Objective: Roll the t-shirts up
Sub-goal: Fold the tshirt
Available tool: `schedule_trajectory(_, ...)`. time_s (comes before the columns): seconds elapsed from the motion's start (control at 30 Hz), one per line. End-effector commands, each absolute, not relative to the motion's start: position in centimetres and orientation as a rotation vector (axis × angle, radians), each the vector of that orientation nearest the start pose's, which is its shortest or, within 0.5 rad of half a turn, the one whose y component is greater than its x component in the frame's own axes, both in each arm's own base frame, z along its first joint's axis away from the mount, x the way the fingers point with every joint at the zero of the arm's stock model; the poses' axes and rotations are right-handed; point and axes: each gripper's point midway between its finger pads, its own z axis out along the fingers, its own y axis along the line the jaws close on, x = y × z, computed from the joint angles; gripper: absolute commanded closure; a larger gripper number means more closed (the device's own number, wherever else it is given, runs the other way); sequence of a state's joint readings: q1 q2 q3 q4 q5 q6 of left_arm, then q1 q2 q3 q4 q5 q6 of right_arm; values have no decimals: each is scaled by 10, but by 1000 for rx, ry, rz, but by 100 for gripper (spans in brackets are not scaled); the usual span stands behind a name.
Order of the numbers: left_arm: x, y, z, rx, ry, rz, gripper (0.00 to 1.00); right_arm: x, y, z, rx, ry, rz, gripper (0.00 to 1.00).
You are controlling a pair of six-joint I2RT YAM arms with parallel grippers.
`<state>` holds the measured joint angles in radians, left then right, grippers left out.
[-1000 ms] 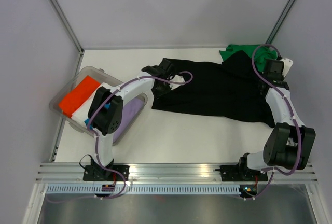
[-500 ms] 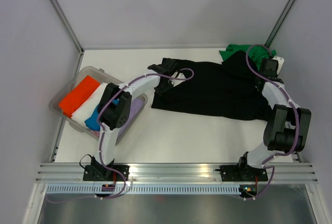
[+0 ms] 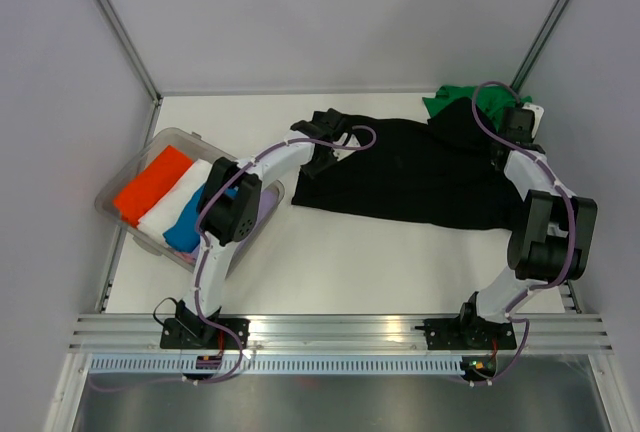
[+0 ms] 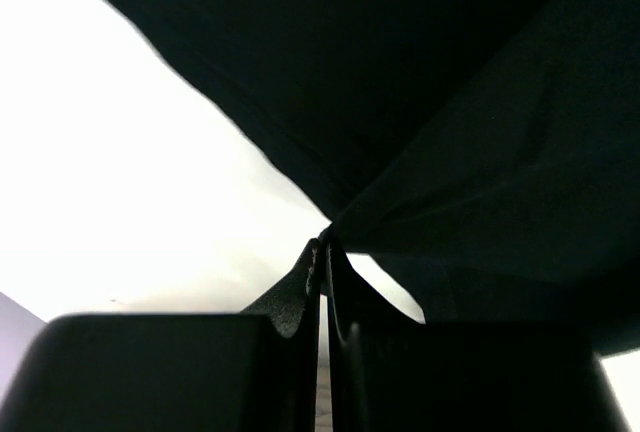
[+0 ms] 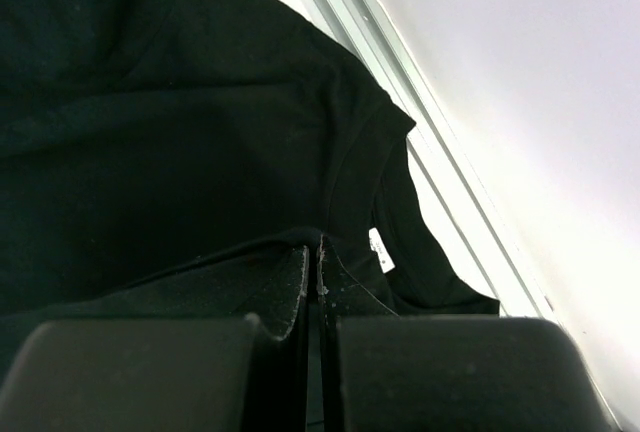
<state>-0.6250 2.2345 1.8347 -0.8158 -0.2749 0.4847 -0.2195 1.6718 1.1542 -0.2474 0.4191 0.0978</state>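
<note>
Where the view fails: from the top camera, both sets of jaws are dark shapes lost against dark cloth, and only the wrist cameras show them.
Left gripper (image 4: 324,252): jaws pressed together on a pinch of the black t-shirt (image 3: 420,177); the cloth is drawn to a point at the tips, and it fills most of that view.
Right gripper (image 5: 312,257): jaws closed on a fold at the same shirt's edge, just beside the collar and its white neck label (image 5: 378,251).
Black t-shirt: spread across the far middle and right of the desk (image 3: 350,262), stretched between the two grippers; the arms cover its left and right ends from above.
Green t-shirt (image 3: 455,102): crumpled in the far right corner, partly under the black shirt and crossed by the right arm's cable; only a scrap shows at the top of the right wrist view.
Clear plastic tub (image 3: 178,136): at the left of the desk, its near right part blocked by the left arm.
Tub contents: folded orange shirt (image 3: 150,182), white shirt (image 3: 180,199) and blue shirt (image 3: 190,227), side by side.
Surface: white desk with a metal rail (image 3: 340,327) along the near edge, where both bases are bolted.
Room: pale grey wall panels with metal frame posts (image 3: 115,27) in the corners.
</note>
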Motion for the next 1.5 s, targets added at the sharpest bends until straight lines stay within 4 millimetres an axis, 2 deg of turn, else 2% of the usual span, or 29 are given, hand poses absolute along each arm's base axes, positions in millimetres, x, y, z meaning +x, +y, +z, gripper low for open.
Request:
schedule_trajectory(0.0,445,-234,78,1252,2333,350,98,419,-164,123,552,2223,-565,100)
schedule_trajectory(0.17,440,-224,70,1247,2366,367,98,419,-164,118,547,2237,-567,100)
schedule_trajectory(0.37,448,-217,57,1216,2394,415,96,422,-164,115,540,2251,-560,100)
schedule_trajectory(0.4,454,-215,59,1194,2395,412,95,423,-164,116,539,2249,-561,100)
schedule_trajectory(0.43,456,-216,58,1186,2398,401,87,423,-165,114,539,2254,-563,98)
schedule_trajectory(0.47,458,-216,60,1172,2400,393,82,426,-165,117,539,2249,-564,93)
schedule_trajectory(0.5,461,-216,63,1165,2392,394,65,426,-166,114,546,2257,-567,67)
schedule_trajectory(0.53,461,-217,68,1166,2382,385,57,424,-165,112,552,2279,-572,52)
schedule_trajectory(0.6,462,-217,78,1166,2368,379,44,426,-171,119,601,2268,-598,37)
schedule_trajectory(0.63,461,-219,90,1156,2348,366,38,422,-170,121,613,2286,-605,32)
schedule_trajectory(0.7,459,-219,108,1144,2327,352,34,416,-173,136,667,2254,-624,30)
schedule_trajectory(0.73,455,-220,125,1135,2308,323,33,405,-173,146,701,2249,-630,29)
schedule_trajectory(0.77,450,-222,132,1147,2301,290,33,398,-174,141,732,2265,-636,29)
schedule_trajectory(0.8,444,-225,138,1168,2295,248,33,389,-174,152,767,2242,-624,29)
schedule_trajectory(0.83,428,-230,134,1234,2302,161,33,371,-174,142,843,2270,-615,29)
schedule_trajectory(0.87,414,-236,144,1275,2273,112,33,360,-174,140,884,2274,-605,30)
schedule_trajectory(0.9,402,-241,143,1335,2255,74,34,348,-173,146,930,2254,-582,33)
schedule_trajectory(0.93,379,-239,123,1478,2250,44,34,324,-173,128,1022,2289,-552,34)
schedule_trajectory(0.97,364,-246,126,1562,2196,35,35,312,-172,121,1080,2292,-524,35)
schedule_trajectory(1.0,353,-246,120,1636,2171,38,37,301,-169,123,1122,2274,-472,38)
schedule_trajectory(1.03,347,-245,114,1738,2113,59,38,282,-168,104,1225,2288,-397,39)
schedule_trajectory(1.07,332,-243,100,1822,2096,64,38,272,-168,99,1273,2277,-360,41)
schedule_trajectory(1.1,329,-242,100,1850,2062,76,38,264,-169,100,1309,2249,-336,45)
schedule_trajectory(1.13,330,-240,98,1891,2014,113,38,250,-172,90,1373,2236,-322,47)
schedule_trajectory(1.17,330,-240,89,1907,1981,134,38,245,-173,91,1388,2215,-314,47)
schedule_trajectory(1.23,337,-236,82,1944,1926,204,38,240,-168,82,1402,2222,-285,49)
schedule_trajectory(1.37,344,-232,58,1970,1871,275,37,238,-158,68,1417,2252,-225,49)
schedule_trajectory(1.47,356,-234,54,1929,1834,327,37,246,-163,67,1394,2237,-224,48)
